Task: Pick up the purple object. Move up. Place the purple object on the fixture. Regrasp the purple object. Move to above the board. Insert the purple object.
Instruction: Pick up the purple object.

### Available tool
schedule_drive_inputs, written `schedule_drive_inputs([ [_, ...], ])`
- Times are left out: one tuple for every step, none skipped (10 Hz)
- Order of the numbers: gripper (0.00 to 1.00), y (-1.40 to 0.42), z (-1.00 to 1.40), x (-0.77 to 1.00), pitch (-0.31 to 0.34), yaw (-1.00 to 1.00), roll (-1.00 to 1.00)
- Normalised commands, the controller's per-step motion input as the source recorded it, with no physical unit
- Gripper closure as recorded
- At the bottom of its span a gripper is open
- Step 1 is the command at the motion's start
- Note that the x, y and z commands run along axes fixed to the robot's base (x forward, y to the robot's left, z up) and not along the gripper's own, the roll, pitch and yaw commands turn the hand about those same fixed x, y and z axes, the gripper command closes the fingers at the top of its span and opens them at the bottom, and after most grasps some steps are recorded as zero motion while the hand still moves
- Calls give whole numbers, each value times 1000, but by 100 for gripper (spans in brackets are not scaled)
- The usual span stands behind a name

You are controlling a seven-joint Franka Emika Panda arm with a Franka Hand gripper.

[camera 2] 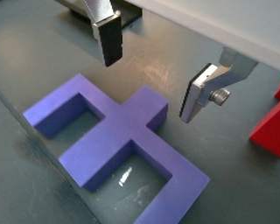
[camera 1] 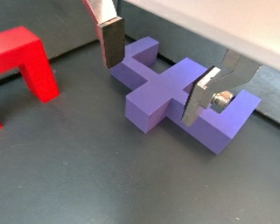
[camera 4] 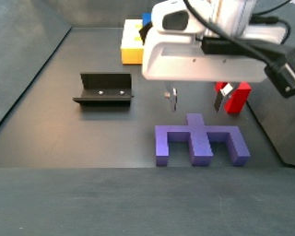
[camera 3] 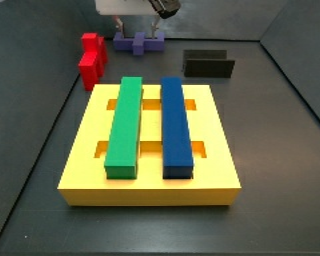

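Observation:
The purple object (camera 1: 175, 96) lies flat on the dark floor; it also shows in the other wrist view (camera 2: 113, 144) and in both side views (camera 3: 140, 42) (camera 4: 201, 141). My gripper (camera 1: 154, 72) hovers just above it with its jaws open and nothing between them. The fingers (camera 1: 109, 42) straddle the flat centre stub without touching it. In the other wrist view the gripper (camera 2: 154, 79) sits a little beyond the stub. The fixture (camera 3: 210, 63) (camera 4: 104, 89) stands apart from the purple object. The yellow board (camera 3: 156, 150) carries a long green bar (camera 3: 127, 123) and a long blue bar (camera 3: 178, 122).
A red blocky piece (camera 1: 24, 63) (camera 2: 272, 122) (camera 3: 91, 58) (camera 4: 232, 95) stands close beside the purple object. The enclosure's walls rise around the floor.

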Motion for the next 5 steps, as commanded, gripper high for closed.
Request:
schedule_drive_inputs([
  [0,0,-651,-71,-117,-3,0],
  [0,80,-574,-83,-66,-23,0],
  [0,109,-446,-80,-69,0,24],
  [0,143,-397,-54,-53,0,0],
  [0,100,-377,0,-13,0,-4],
])
